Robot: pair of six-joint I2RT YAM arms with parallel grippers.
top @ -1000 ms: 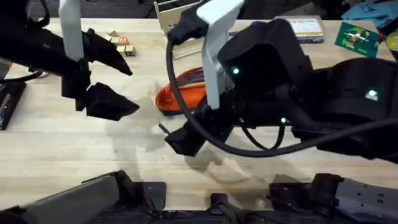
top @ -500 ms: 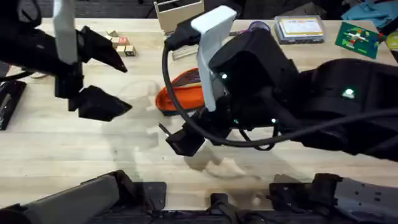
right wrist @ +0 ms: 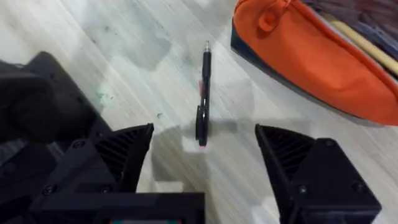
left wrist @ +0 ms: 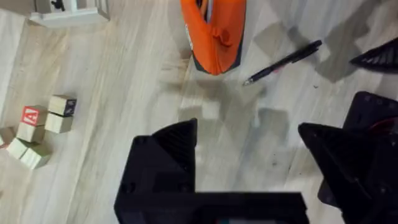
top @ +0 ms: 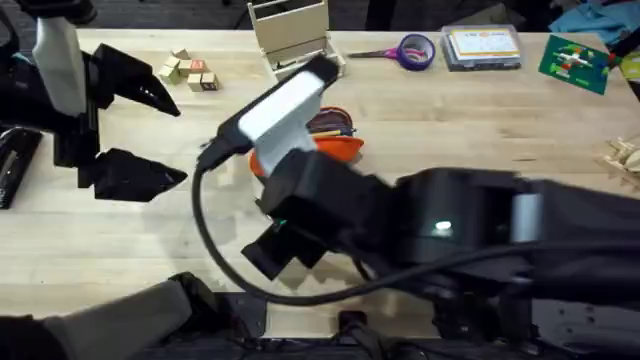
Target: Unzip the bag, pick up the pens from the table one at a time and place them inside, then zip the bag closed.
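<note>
Black pen point(right wrist: 203, 96) lies beside bag point(right wrist: 311, 59), between wide-spread right gripper point(right wrist: 205, 162) fingers.

- Bare table point(right wrist: 118, 37) surrounds the black pen point(right wrist: 203, 99); the orange bag point(right wrist: 311, 59) lies just beside its tip.
- Wooden blocks point(top: 185, 68) sit far left, well apart.

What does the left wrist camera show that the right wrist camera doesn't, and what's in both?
Left wrist alone: wooden blocks off to one side on the table. Right wrist alone: a tan pen lying inside the open bag. Both: the orange bag's end, the black pen lying on the table beside it, and that arm's own pincer open, left and right.
</note>
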